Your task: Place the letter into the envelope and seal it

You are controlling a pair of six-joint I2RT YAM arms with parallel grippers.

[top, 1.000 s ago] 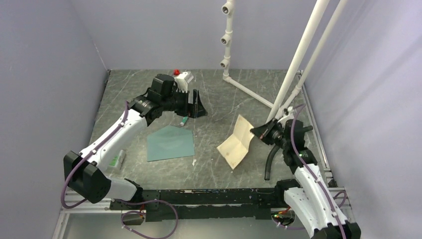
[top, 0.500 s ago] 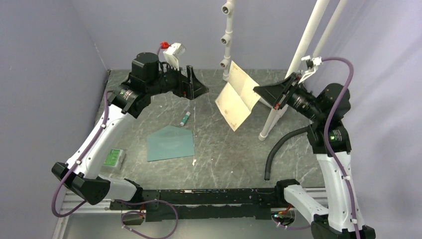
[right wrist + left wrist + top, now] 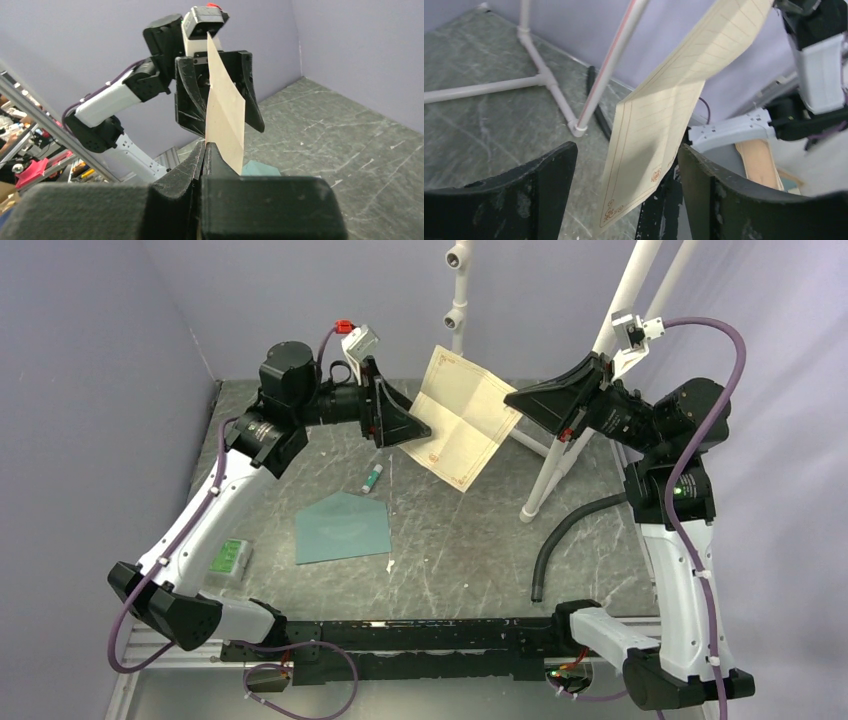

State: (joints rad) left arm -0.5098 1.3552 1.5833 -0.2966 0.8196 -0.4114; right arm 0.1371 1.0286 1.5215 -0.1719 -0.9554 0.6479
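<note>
The letter (image 3: 462,420), a cream sheet with a thin brown border and fold creases, hangs in the air above the back of the table. My right gripper (image 3: 517,400) is shut on its right edge; the right wrist view shows the sheet (image 3: 225,115) pinched between the closed jaws. My left gripper (image 3: 418,432) is open, and the letter's lower corner (image 3: 644,165) hangs between its two fingers without touching them. The teal envelope (image 3: 343,527) lies flat on the table, flap pointing away, below and left of the letter.
A small green glue stick (image 3: 373,478) lies behind the envelope. A green-and-white packet (image 3: 228,558) sits at the left edge. A white pipe frame (image 3: 560,440) stands at the back right, and a black hose (image 3: 560,540) lies by the right arm.
My right gripper has carried the letter higher. My left gripper has swung right until its open jaws straddle the letter's lower corner.
</note>
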